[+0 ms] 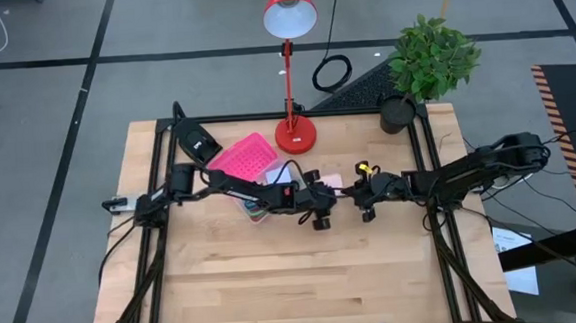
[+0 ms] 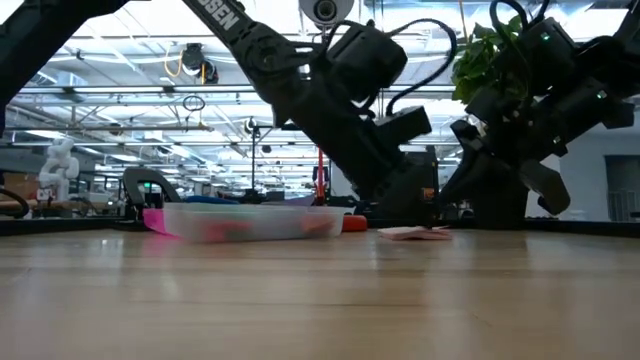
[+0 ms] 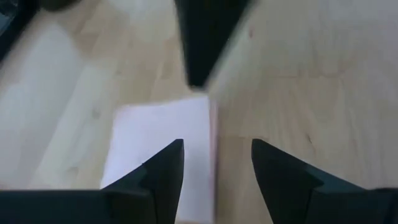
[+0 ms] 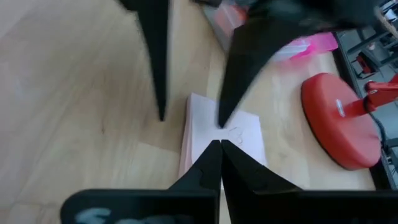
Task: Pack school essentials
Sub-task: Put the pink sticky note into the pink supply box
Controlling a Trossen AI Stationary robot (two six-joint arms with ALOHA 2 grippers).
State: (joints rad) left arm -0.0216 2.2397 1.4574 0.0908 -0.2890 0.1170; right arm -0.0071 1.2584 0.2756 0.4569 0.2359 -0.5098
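A pink sticky-note pad (image 1: 331,182) lies flat on the wooden table between my two grippers, and it also shows in the low view (image 2: 413,233). My left gripper (image 3: 217,144) comes from the table's left and is open. One finger is over the pad (image 3: 161,137), the other over bare wood beside it. My right gripper (image 4: 221,144) comes from the table's right and is shut, with its tips over the pad (image 4: 242,140). Other school essentials are visible in a clear plastic box. My left gripper straddles one side edge of the pad (image 3: 210,124), slanting down from the table's left; I cannot tell whether its fingers touch it. My right gripper points its shut fingertips (image 3: 198,74) at the pad from the table's right; I cannot tell whether they rest on it.
A clear plastic box (image 1: 259,209) stands just left of the pad with its pink lid (image 1: 243,156) behind it. A red lamp's base (image 1: 295,134), a black wedge-shaped device (image 1: 198,139) and a potted plant (image 1: 427,58) stand along the far edge. The near half of the table is bare wood.
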